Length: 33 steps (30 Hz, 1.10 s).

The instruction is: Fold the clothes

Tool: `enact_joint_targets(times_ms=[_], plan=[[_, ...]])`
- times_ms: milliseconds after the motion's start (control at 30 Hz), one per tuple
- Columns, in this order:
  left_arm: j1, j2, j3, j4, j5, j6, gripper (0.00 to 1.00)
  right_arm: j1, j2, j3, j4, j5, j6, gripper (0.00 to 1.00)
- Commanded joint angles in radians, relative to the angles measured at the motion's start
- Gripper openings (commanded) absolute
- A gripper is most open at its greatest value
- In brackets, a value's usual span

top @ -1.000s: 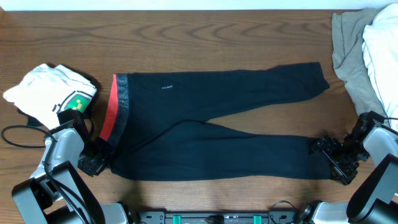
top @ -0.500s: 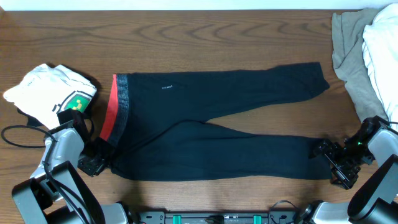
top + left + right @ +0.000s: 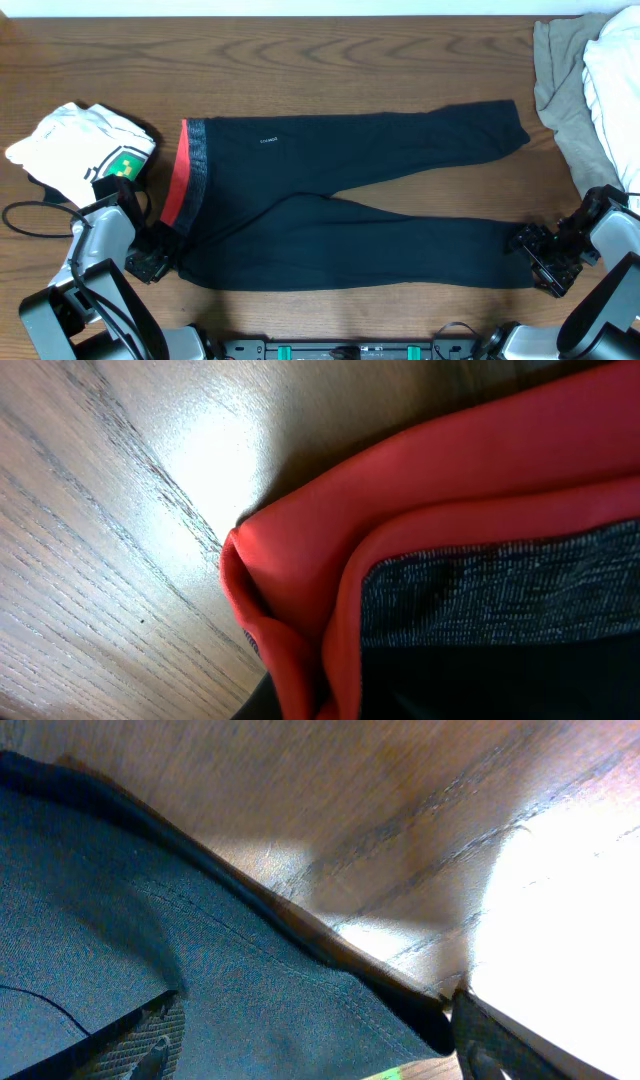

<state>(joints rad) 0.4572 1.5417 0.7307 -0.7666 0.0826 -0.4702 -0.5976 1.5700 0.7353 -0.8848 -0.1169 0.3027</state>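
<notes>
Wooden surface (image 3: 330,60): trousers (image 3: 350,245) flat, stretched between both jaws.
Waist end: left jaws clamped on waistband corner (image 3: 250,560), anchoring it; right jaws apart, straddling near-leg hem (image 3: 330,965), not yet gripping, likely so both ends can lift together for the fold.

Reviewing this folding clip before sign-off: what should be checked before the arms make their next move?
1. Dark navy soft trousers flat on wooden table: ok.
2. Left gripper shut on red-edged waistband corner: ok.
3. Right gripper closed on near leg's cuff: not ok, jaws open astride it.
4. Far leg free of both grippers: ok.
5. White shirt with green print apart from trousers: ok.
</notes>
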Motion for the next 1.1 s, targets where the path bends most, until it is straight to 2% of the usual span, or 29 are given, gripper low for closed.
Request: enact_joint_targets(times_ms=[0, 300, 467, 667, 967, 1067], plan=[[0.005, 0.0, -0.016, -0.005, -0.014, 0.006, 0.12, -0.005, 0.023, -0.043, 0.03, -0.029, -0.011, 0.84], [0.005, 0.0, -0.016, -0.005, -0.014, 0.006, 0.12, -0.006, 0.023, -0.043, -0.01, -0.027, -0.012, 0.88], [0.005, 0.0, -0.016, -0.006, -0.014, 0.006, 0.13, -0.042, 0.023, -0.043, 0.023, -0.035, 0.013, 0.92], [0.005, 0.0, -0.016, -0.004, -0.015, 0.005, 0.13, -0.092, 0.023, -0.043, 0.027, -0.113, -0.119, 0.9], [0.005, 0.0, -0.016, -0.002, -0.014, 0.006, 0.13, -0.167, 0.023, -0.043, -0.017, -0.008, -0.026, 0.97], [0.005, 0.0, -0.016, -0.002, -0.015, 0.006, 0.13, -0.198, 0.023, -0.044, -0.02, 0.008, -0.026, 0.94]])
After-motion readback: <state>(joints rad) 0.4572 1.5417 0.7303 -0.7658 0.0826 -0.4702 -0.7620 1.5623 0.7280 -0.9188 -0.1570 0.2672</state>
